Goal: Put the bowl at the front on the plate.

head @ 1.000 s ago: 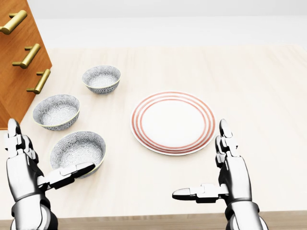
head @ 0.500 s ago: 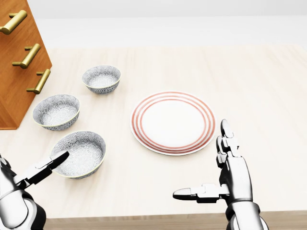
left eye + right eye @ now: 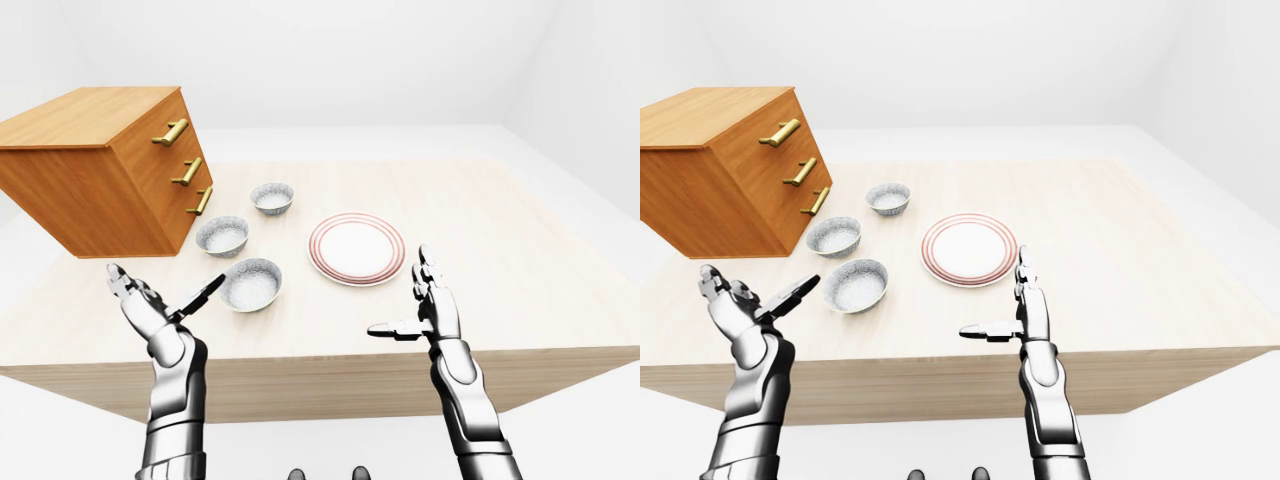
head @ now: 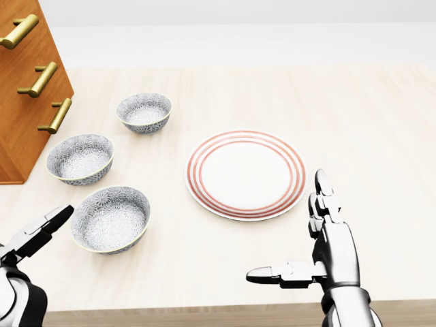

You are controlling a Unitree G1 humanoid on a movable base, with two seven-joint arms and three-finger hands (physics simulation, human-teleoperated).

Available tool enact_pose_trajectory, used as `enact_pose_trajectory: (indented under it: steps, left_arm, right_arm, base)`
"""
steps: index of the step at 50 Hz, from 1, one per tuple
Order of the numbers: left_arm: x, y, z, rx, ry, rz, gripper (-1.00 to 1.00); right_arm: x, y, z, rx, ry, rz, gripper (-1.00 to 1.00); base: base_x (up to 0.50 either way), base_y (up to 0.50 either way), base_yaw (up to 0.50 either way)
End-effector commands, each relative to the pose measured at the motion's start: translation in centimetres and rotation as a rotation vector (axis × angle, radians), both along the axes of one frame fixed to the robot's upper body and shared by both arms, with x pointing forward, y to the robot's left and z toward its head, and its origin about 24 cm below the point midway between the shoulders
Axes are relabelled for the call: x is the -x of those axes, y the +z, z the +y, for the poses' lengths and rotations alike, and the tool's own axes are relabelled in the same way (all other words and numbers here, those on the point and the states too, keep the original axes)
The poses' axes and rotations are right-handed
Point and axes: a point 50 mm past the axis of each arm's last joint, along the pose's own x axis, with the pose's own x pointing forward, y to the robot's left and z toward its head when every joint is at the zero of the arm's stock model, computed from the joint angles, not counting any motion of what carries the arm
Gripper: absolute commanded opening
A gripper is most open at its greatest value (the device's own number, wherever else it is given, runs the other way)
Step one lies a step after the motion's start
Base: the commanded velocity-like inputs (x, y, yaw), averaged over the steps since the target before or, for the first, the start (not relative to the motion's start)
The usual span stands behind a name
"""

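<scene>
Three grey patterned bowls stand in a line on the left of the head view. The nearest bowl (image 4: 111,219) is lowest, with the middle bowl (image 4: 80,158) and the far bowl (image 4: 144,112) above it. A white plate (image 4: 245,174) with red rings lies to their right, nothing on it. My left hand (image 3: 167,276) is open at the bottom left, its thumb (image 4: 48,223) just left of the nearest bowl and apart from it. My right hand (image 4: 286,226) is open below the plate's right side, holding nothing.
A wooden chest of drawers (image 4: 24,88) with brass handles stands at the top left, close beside the middle bowl. The light wooden table (image 4: 354,122) stretches to the right, and its near edge (image 4: 204,312) runs along the bottom of the head view.
My left hand has dropped and drawn back to the left, off the nearest bowl's rim. The right hand, the bowls and the plate have kept their places.
</scene>
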Motion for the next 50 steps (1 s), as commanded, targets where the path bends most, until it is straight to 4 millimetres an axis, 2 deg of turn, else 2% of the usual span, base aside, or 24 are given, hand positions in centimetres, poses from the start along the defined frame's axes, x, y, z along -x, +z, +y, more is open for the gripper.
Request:
enact_pose_trajectory:
  steps: [1, 11, 50]
  left_arm:
    - [-0.03, 0.22, 0.62, 0.016, 0.019, -0.021, 1.00]
    - [0.15, 0.28, 1.15, 0.071, 0.032, -0.040, 1.00]
    - [-0.08, 0.21, 0.69, 0.028, 0.017, -0.025, 1.00]
  right_arm:
    - [-0.01, 0.00, 0.04, 0.002, 0.001, 0.002, 1.00]
    - [0.07, 0.04, 0.20, 0.012, 0.004, 0.004, 1.00]
    - [-0.05, -0.16, 0.11, 0.011, 0.006, 0.004, 1.00]
  base:
    - [0.00, 0.00, 0.00]
    - [0.00, 0.00, 0.00]
    - [0.00, 0.00, 0.00]
